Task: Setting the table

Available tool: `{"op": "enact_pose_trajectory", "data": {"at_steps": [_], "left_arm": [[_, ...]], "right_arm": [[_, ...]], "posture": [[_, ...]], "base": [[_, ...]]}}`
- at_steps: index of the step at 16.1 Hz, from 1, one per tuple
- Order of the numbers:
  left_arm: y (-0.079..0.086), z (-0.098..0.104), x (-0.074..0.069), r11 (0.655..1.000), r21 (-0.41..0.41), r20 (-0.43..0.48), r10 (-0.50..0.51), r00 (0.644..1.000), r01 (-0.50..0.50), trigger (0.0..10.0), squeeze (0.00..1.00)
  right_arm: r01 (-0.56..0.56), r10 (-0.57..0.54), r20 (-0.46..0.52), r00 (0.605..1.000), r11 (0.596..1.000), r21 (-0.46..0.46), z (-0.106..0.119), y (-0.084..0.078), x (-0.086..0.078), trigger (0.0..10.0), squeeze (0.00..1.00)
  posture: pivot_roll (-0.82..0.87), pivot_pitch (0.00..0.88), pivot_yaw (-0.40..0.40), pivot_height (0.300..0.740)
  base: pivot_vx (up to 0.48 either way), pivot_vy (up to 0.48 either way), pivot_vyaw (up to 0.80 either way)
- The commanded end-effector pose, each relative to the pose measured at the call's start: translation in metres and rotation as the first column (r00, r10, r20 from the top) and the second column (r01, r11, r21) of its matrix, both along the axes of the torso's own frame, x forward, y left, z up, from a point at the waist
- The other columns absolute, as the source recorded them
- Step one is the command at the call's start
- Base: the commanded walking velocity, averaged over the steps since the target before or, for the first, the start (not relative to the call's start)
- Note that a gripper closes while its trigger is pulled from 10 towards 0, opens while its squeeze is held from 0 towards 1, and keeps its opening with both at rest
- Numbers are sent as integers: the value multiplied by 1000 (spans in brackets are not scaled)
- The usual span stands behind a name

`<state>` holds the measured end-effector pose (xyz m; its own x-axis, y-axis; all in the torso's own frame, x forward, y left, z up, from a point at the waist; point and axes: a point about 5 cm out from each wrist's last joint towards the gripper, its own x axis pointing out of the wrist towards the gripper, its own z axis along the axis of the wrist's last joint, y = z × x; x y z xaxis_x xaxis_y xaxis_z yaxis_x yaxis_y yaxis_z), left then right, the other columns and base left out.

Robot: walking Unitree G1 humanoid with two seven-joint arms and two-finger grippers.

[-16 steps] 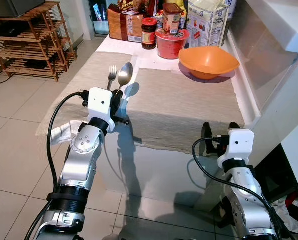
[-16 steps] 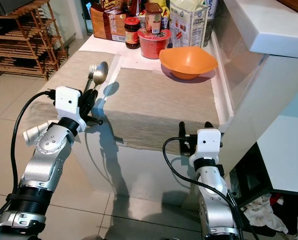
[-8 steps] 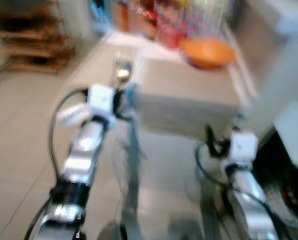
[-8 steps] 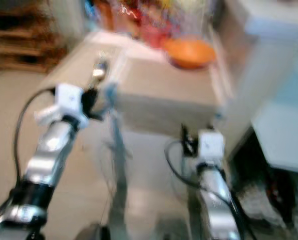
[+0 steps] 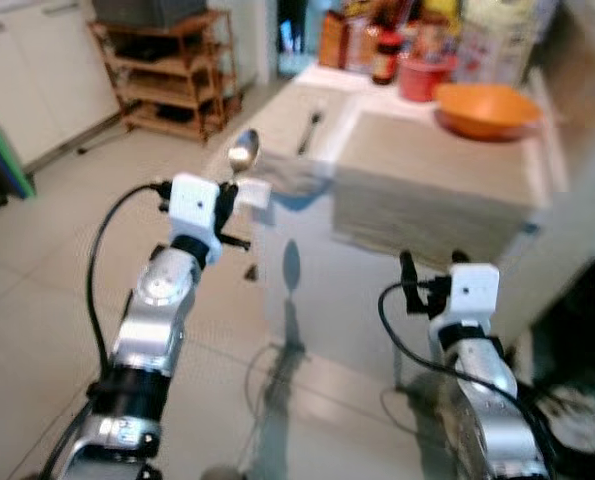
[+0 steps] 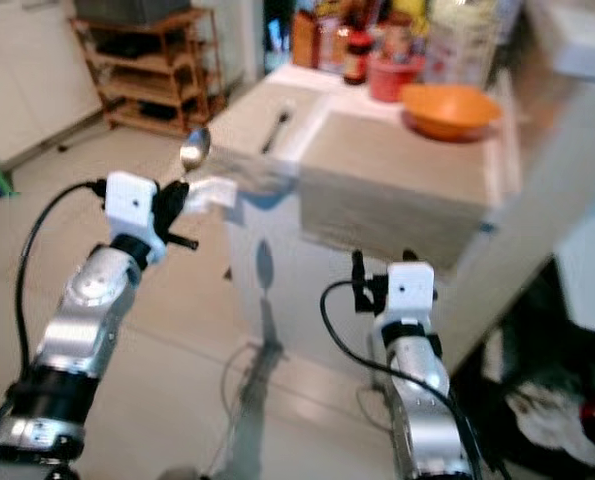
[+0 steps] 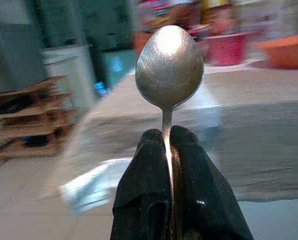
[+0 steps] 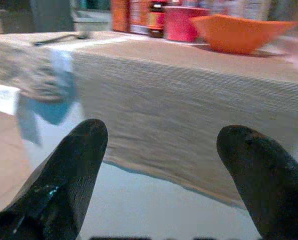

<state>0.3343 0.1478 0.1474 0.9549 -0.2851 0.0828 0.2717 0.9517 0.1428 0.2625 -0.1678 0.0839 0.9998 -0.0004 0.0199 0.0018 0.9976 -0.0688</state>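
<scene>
left hand [image 7: 171, 150] clamps the shiny metal spoon [image 7: 169, 67] upright | right hand [image 8: 164, 165] spread, idle | carry spoon away from the dark fork [image 5: 310, 129] on the beige-clothed tabletop [image 5: 417, 180] — release late

Spoon [image 7: 169, 70] handle hidden between left pincer [image 7: 171, 142] fingers; jars [image 5: 397, 60] behind bowl blurred.

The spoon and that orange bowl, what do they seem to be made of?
The spoon, pinched upright in the left gripper, looks like brushed metal, probably steel: silver-grey with fine scratch lines and a soft gleam. The orange bowl on the table looks like plastic, evenly coloured with a dull sheen, though glazed ceramic cannot be ruled out.
</scene>
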Motion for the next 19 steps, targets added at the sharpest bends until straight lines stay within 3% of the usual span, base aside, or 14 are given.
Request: {"op": "enact_pose_trajectory", "data": {"at_steps": [1,19], "left_arm": [[-3,5,1,1000,11,20,-20,1000,20,10000,0],[-17,1,0,998,4,14,-59,998,59,10000,0]], "right_arm": [[11,-11,14,1000,1000,0,3,-3,1,10000,0],[20,-20,34,999,1000,0,7,-4,5,10000,0]], "posture": [[37,0,5,740],[19,0,15,740]], "base": [[0,-480,0],[0,-457,0]]}}
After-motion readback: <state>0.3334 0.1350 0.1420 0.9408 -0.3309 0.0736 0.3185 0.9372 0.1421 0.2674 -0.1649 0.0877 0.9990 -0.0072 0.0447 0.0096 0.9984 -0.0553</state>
